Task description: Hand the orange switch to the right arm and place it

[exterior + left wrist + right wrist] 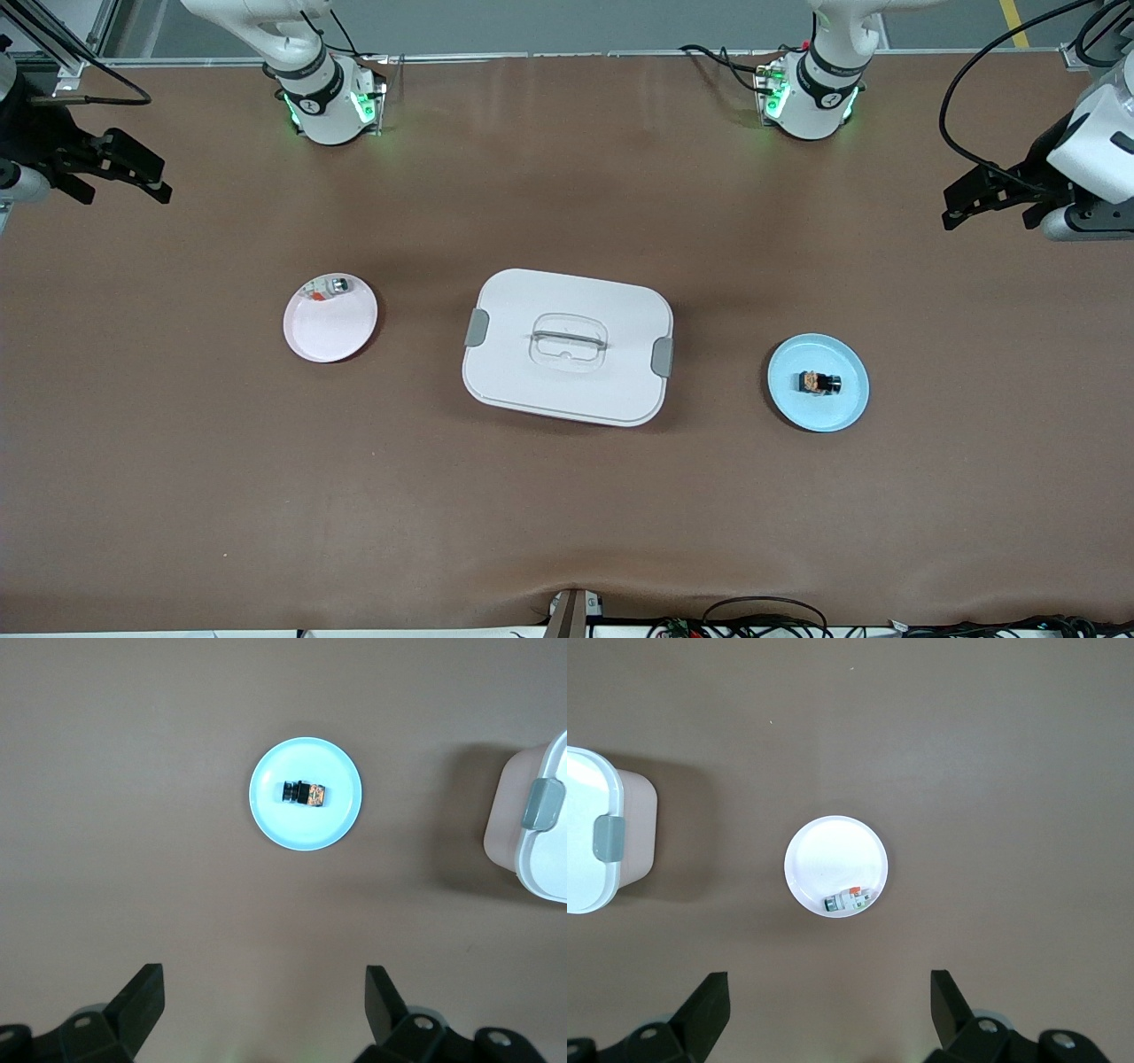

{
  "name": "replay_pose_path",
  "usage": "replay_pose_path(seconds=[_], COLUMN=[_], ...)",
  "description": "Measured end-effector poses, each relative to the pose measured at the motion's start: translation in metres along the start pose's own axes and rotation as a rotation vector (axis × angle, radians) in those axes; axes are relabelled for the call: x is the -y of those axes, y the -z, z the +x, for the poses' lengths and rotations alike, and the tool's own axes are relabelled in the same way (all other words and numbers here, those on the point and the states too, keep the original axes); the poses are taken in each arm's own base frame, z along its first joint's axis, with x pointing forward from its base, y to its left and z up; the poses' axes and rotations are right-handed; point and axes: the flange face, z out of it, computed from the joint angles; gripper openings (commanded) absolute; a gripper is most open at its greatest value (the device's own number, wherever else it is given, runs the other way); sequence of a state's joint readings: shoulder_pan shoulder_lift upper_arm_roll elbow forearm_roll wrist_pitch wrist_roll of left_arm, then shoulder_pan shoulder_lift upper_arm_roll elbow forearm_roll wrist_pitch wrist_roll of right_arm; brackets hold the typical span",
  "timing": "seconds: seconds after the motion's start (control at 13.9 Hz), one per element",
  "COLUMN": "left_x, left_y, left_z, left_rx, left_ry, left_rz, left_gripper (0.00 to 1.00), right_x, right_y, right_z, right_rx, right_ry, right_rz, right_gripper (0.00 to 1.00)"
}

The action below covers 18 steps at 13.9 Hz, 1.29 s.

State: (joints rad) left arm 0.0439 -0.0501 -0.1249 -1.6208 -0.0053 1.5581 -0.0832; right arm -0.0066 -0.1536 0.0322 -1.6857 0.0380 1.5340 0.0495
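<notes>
Right now the brown desk (567,514) is laid out symmetrically, which suits a handover. A white lidded box (568,346) with grey latches sits in the middle, probably where the piece ends up, though that is my guess. Both arms wait up high at the desk's ends: the left end effector (974,202) hangs over bare desk at its own end, fingers (142,997) spread wide and empty, and the right end effector (133,173) mirrors it, also open with nothing in it. A blue plate (846,408) lies toward the left arm's end, a pink plate (332,332) toward the right arm's. The orange switch (819,383) rests on its side in the blue plate, within the left arm's reach, so that arm should pick first. A small silver-white piece (326,288) with a red bit lies at the pink plate's rim.
</notes>
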Motion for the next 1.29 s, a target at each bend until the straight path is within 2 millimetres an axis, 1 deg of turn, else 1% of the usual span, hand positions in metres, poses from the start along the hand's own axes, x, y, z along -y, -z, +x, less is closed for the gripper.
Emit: replay_pose_path(seconds=[0.57,0.72,0.86,1.01,1.22,1.29], left_x=[0.001,0.001,0.003,0.005,0.003,0.004], left_y=[0.0,-0.003,-0.015,-0.036,-0.062,-0.073], left_z=[0.0,0.001,0.008,0.02,0.036,0.043], left_rx=[0.001,0.007,0.033,0.07,0.108,0.124], left_ry=[0.002,0.002,0.004,0.006,-0.002,-0.003], left_rz=[0.0,0.0,-0.001,-0.003,0.003,0.007], left_gripper=[1.0,1.0,1.0,1.0,1.0,1.0], right_x=[0.0,0.0,0.0,-0.001,-0.002,-0.003], right_y=[0.0,0.0,0.0,0.0,0.0,0.0], right_z=[0.0,0.0,0.0,0.0,0.0,0.0], right_rx=[0.001,0.003,0.003,0.004,0.004,0.005], right_ry=[0.0,0.0,0.0,-0.001,-0.004,-0.005], right_rz=[0.0,0.0,0.0,0.0,0.0,0.0], right_gripper=[1.0,1.0,1.0,1.0,1.0,1.0])
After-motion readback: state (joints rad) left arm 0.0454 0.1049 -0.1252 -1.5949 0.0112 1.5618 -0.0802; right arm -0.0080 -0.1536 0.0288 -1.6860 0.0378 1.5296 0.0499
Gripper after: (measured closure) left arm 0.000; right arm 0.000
